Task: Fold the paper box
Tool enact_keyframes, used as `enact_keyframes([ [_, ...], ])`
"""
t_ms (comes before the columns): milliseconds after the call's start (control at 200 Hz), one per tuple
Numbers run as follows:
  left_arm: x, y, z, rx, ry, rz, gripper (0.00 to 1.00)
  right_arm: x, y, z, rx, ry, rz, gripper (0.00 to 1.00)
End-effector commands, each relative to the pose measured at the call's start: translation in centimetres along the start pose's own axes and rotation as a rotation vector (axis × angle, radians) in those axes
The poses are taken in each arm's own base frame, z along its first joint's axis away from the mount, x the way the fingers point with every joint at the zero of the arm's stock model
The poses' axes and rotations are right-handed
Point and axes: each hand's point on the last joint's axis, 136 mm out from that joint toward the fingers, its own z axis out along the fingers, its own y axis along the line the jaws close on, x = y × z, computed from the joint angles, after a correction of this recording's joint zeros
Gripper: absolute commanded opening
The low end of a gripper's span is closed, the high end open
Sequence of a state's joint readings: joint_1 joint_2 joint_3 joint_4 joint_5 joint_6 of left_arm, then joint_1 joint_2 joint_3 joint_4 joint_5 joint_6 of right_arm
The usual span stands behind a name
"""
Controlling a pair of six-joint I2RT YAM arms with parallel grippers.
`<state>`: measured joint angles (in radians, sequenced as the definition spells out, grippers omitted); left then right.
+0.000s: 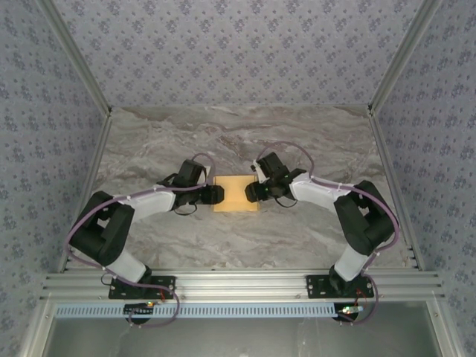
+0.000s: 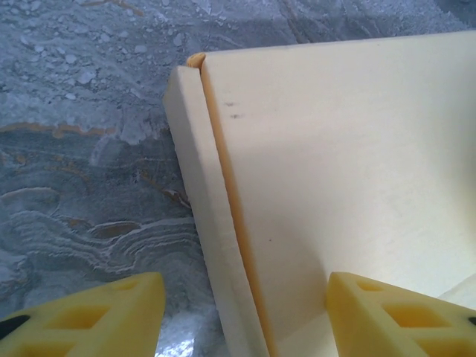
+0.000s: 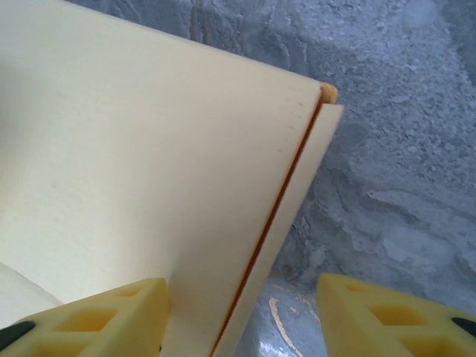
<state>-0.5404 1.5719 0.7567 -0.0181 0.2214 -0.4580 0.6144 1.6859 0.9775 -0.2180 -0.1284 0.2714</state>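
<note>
The paper box lies flat at the middle of the table, a yellow-orange card sheet. My left gripper is at its left edge and my right gripper at its right edge. In the left wrist view the pale sheet has a narrow side flap; my left gripper is open and straddles that edge, one finger over the sheet and the other over the table. In the right wrist view my right gripper is open and straddles the sheet's flap edge the same way.
The marble-patterned tabletop is walled by patterned panels at the back and both sides. An aluminium rail with both arm bases runs along the near edge.
</note>
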Motion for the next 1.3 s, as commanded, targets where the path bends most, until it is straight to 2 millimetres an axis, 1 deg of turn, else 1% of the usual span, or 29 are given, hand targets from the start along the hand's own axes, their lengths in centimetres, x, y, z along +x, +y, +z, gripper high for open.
enact_keyframes([
  [0,0.2,-0.5,0.7,0.038,0.018,-0.031,0.59,0.1,-0.3,0.7,-0.044,0.016,0.040,0.52],
  [105,-0.8,-1.3,1.0,0.075,0.003,-0.042,0.59,-1.4,-1.0,0.5,-0.048,-0.009,0.048,0.48],
  [225,-2.1,-2.0,1.0,0.090,-0.028,-0.048,0.61,-3.0,-1.9,0.0,-0.028,-0.026,0.052,0.48],
  [370,-3.6,-2.6,0.2,0.091,-0.076,-0.032,0.65,-4.5,-2.3,-1.6,0.019,-0.051,0.022,0.53],
  [440,-4.2,-2.3,-0.4,0.062,-0.104,-0.016,0.67,-5.0,-2.5,-2.7,0.047,-0.069,0.004,0.56],
  [520,-4.8,-1.6,-1.3,0.007,-0.140,0.013,0.70,-4.8,-2.5,-3.9,0.069,-0.081,-0.008,0.59],
  [590,-5.5,-0.9,-2.2,-0.045,-0.179,0.036,0.73,-4.1,-1.9,-4.6,0.067,-0.089,-0.017,0.61],
  [630,-5.9,-0.7,-2.6,-0.061,-0.197,0.047,0.74,-3.2,-1.3,-4.8,0.057,-0.084,-0.028,0.61],
  [715,-6.5,-1.2,-3.0,-0.053,-0.210,0.072,0.77,-0.9,-0.5,-5.3,0.067,-0.066,-0.057,0.62],
  [790,-6.9,-1.6,-2.8,-0.035,-0.207,0.090,0.78,1.2,0.2,-5.7,0.051,-0.046,-0.067,0.63],
  [834,-7.4,-2.0,-2.5,-0.020,-0.205,0.098,0.78,2.1,1.1,-5.8,0.019,-0.034,-0.073,0.64],
  [914,-8.0,-2.5,-1.7,0.007,-0.187,0.117,0.78,4.2,2.8,-5.4,-0.046,0.006,-0.096,0.65],
  [979,-8.6,-2.8,-0.8,0.031,-0.153,0.136,0.78,5.2,3.8,-5.0,-0.065,0.022,-0.125,0.66],
  [1024,-8.8,-2.7,-0.2,0.035,-0.125,0.144,0.78,5.6,4.3,-4.8,-0.074,0.027,-0.136,0.66],
  [1124,-9.2,-2.8,0.9,0.041,-0.077,0.173,0.77,5.8,5.2,-4.2,-0.118,0.028,-0.133,0.66],
  [1234,-9.6,-2.8,2.1,0.055,-0.019,0.191,0.77,5.9,5.4,-3.7,-0.136,0.039,-0.128,0.66],
  [1294,-9.5,-3.2,2.7,0.088,0.021,0.192,0.76,6.0,5.3,-3.4,-0.137,0.048,-0.124,0.66],
])
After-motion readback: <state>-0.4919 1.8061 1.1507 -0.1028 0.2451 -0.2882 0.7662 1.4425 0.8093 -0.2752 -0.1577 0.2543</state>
